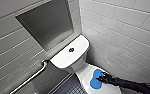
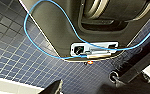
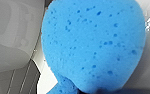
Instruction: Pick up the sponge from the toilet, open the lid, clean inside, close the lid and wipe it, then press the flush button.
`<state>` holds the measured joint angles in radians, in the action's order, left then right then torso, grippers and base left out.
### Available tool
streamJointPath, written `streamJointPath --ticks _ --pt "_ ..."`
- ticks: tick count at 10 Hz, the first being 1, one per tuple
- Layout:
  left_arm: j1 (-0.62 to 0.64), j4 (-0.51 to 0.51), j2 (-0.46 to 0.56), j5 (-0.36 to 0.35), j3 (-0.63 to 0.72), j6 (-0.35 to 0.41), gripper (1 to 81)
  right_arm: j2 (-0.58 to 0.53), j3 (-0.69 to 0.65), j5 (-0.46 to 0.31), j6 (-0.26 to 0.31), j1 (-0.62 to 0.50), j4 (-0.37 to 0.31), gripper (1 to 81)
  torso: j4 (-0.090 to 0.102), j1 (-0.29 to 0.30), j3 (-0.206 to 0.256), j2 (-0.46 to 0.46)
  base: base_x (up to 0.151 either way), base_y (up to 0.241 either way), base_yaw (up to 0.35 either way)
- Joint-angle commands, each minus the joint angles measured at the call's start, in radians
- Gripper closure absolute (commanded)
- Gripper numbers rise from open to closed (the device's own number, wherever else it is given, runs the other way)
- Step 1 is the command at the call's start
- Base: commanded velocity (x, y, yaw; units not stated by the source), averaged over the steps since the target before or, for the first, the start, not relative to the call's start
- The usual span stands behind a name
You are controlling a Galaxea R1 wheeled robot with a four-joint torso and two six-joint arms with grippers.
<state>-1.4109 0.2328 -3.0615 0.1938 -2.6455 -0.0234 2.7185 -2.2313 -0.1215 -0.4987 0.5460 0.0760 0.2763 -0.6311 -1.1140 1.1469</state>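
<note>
Sponge (image 3: 91,45), bright blue, lies on closed white lid (image 1: 84,77), lower right of head view. R gripper (image 1: 101,79) touches its right edge; has it clamped. Toilet (image 1: 78,65) mid-frame w/ flush button (image 1: 71,50) on tank top. Pale tiled walls (image 1: 121,30), recessed niche (image 1: 47,23) upper left, grab rail (image 1: 33,76) lower left, dark blue mosaic floor (image 2: 21,57).

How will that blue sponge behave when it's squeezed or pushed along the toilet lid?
The sponge is full of small pores, so it is probably soft, squashy and light for its size. It lies flat on the glossy lid, so it would likely slide easily when pushed, and it should not roll.
</note>
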Motion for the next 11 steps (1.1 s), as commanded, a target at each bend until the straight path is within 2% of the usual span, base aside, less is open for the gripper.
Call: streamJointPath --ticks 1,4,11 --pt "-0.03 0.0 0.01 0.098 -0.004 0.003 1.0 -0.256 0.306 -0.014 -0.006 0.042 0.008 81.1 0.0 0.0 0.0 0.0 0.0 0.0 0.0" --pt "-0.03 0.002 0.009 0.098 -0.004 0.003 1.0 -0.345 0.368 0.051 -0.006 0.124 0.007 81.1 0.0 0.0 0.0 0.0 0.0 0.0 0.0" --pt "-0.03 0.003 0.004 0.098 -0.004 0.005 1.0 -0.552 0.52 0.267 -0.006 0.374 0.002 81.1 0.0 0.0 0.0 0.0 0.0 0.0 0.0"
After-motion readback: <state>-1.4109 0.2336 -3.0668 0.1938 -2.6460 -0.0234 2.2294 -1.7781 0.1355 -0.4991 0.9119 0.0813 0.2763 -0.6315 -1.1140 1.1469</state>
